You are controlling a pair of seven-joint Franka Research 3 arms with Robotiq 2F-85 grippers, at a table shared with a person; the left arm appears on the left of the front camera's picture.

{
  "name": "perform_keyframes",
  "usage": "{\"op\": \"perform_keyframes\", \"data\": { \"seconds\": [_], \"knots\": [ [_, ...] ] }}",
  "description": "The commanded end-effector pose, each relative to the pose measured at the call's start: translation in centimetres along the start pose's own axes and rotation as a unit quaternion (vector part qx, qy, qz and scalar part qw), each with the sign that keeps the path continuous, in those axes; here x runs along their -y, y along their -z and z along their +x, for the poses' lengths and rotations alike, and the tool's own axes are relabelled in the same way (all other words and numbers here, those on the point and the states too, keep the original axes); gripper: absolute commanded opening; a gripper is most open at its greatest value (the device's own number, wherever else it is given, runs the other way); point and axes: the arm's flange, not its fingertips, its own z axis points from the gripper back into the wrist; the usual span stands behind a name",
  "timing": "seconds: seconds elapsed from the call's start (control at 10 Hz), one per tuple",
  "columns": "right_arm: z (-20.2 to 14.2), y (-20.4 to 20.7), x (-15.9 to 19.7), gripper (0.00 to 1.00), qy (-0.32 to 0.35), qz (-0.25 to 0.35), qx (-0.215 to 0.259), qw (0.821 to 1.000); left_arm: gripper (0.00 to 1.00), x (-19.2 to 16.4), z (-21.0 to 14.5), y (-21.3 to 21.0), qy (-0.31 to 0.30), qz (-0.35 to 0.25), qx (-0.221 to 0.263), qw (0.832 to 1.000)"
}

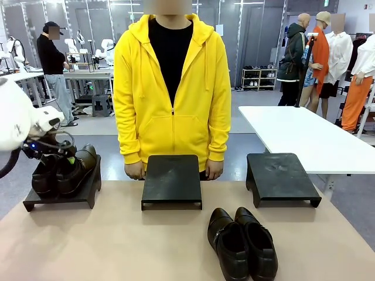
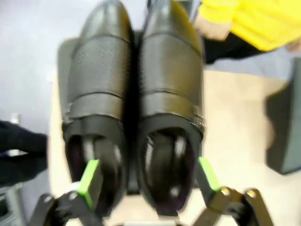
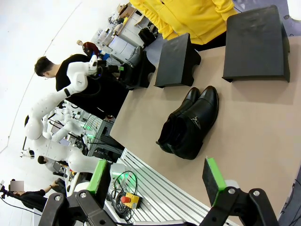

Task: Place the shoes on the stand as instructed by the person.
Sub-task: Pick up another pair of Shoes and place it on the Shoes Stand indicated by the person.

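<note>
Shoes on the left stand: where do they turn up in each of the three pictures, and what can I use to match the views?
Front: shoes at far left, side by side on the leftmost stand.
Left wrist: shoes across the centre, toes toward the top edge.
Right wrist: shoes small and dark, upper left of centre, on the farthest stand.
Shared landmark: the person in yellow.

We read no text, brand or number anywhere; a white sheet (image 1: 219, 29) on the far wall perhaps carries print, too small.
</note>
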Motion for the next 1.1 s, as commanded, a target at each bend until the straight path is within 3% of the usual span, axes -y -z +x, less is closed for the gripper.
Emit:
{"op": "perform_keyframes", "data": {
  "seconds": [0.0, 0.2, 0.4, 0.6, 0.7, 1.0],
  "knots": [
    [0.0, 0.0, -0.1, 1.0, -0.008, 0.007, 0.005, 1.0, 1.0, -2.6, 0.7, -6.6, -0.012, -0.045, -0.054, 0.997],
    [0.0, 0.0, -0.1, 1.0, -0.008, 0.007, 0.005, 1.0, 1.0, -4.1, -1.1, -11.0, -0.023, -0.076, -0.085, 0.993],
    [0.0, 0.0, -0.1, 1.0, -0.008, 0.007, 0.005, 1.0, 1.0, -5.9, -4.4, -14.5, -0.056, -0.204, -0.099, 0.972],
    [0.0, 0.0, -0.1, 1.0, -0.008, 0.007, 0.005, 1.0, 1.0, -9.0, -8.5, -16.0, -0.09, -0.327, -0.099, 0.936],
    [0.0, 0.0, -0.1, 1.0, -0.008, 0.007, 0.005, 1.0, 1.0, -11.3, -10.8, -16.2, -0.12, -0.4, -0.078, 0.905],
    [0.0, 0.0, -0.1, 1.0, -0.008, 0.007, 0.005, 1.0, 1.0, -17.1, -15.1, -15.3, -0.14, -0.48, -0.017, 0.866]
  ]
}}
